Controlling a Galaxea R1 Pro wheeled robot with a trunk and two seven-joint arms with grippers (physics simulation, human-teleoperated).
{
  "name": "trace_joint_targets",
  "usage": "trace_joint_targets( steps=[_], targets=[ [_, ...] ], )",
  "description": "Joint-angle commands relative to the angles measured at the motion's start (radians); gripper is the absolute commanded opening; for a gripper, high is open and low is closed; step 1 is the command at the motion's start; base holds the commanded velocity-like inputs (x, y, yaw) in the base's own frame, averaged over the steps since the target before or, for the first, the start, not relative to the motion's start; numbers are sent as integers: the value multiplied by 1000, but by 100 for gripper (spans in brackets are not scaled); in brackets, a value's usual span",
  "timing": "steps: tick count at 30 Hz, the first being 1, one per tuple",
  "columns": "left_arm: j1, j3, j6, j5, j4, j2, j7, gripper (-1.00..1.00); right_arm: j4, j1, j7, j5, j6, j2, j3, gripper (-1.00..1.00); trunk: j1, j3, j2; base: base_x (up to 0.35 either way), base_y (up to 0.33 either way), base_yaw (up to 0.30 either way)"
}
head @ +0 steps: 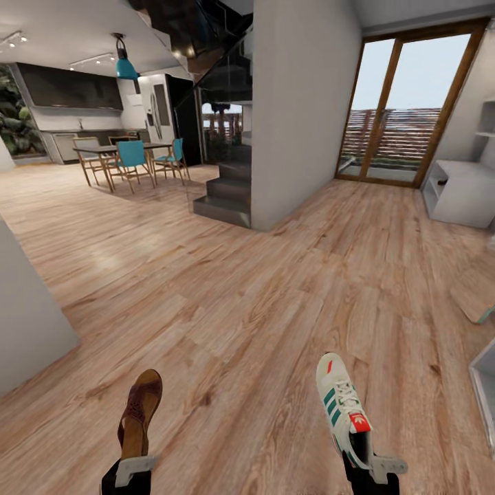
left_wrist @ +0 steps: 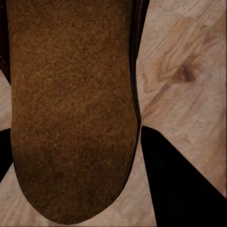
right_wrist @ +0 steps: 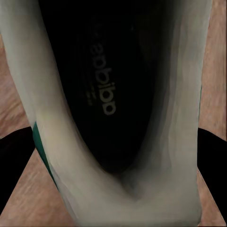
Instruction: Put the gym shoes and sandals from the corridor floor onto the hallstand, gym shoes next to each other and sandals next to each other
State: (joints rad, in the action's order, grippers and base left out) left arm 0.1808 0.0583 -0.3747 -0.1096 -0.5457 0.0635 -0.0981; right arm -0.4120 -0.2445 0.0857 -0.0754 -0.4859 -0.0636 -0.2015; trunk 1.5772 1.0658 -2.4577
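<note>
My left gripper [head: 135, 469] is shut on the heel of a dark brown sandal [head: 140, 411], held above the corridor floor [head: 240, 309] at the bottom left of the head view. The left wrist view faces the sandal's brown sole [left_wrist: 71, 109], with a dark finger [left_wrist: 182, 184] beside it. My right gripper [head: 372, 470] is shut on the heel of a white gym shoe [head: 342, 404] with green stripes and a red tongue tab. The right wrist view looks into the gym shoe's dark opening [right_wrist: 101, 90]. The hallstand [head: 459, 194] stands far right, by the glass door.
A grey pillar [head: 302, 110] and dark stairs [head: 227, 192] stand ahead at centre. A dining table with teal chairs [head: 130, 158] is far left. A grey wall corner [head: 27, 309] juts in at left. A flat board [head: 476, 295] and a white unit's edge [head: 484, 388] lie at right.
</note>
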Motion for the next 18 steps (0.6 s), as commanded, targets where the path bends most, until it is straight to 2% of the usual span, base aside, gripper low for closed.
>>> trace_joint_targets(
  steps=[1, 15, 18],
  targets=[
    [0, 6, -3, -6, -1, 1, -5, -100, 1, -1, 8, -7, -3, 1, -9, -100, 0, 0, 0, 0, 0, -276],
    [0, 6, -3, -6, -2, 2, -10, -100, 1, -1, 8, -7, -3, 2, -8, -100, 0, -11, 0, 1, 0, -276],
    [0, 6, -3, -7, -4, 2, -11, -100, 1, -1, 8, -7, -3, 2, -7, -100, 0, -14, 0, 108, 0, -276]
  ],
)
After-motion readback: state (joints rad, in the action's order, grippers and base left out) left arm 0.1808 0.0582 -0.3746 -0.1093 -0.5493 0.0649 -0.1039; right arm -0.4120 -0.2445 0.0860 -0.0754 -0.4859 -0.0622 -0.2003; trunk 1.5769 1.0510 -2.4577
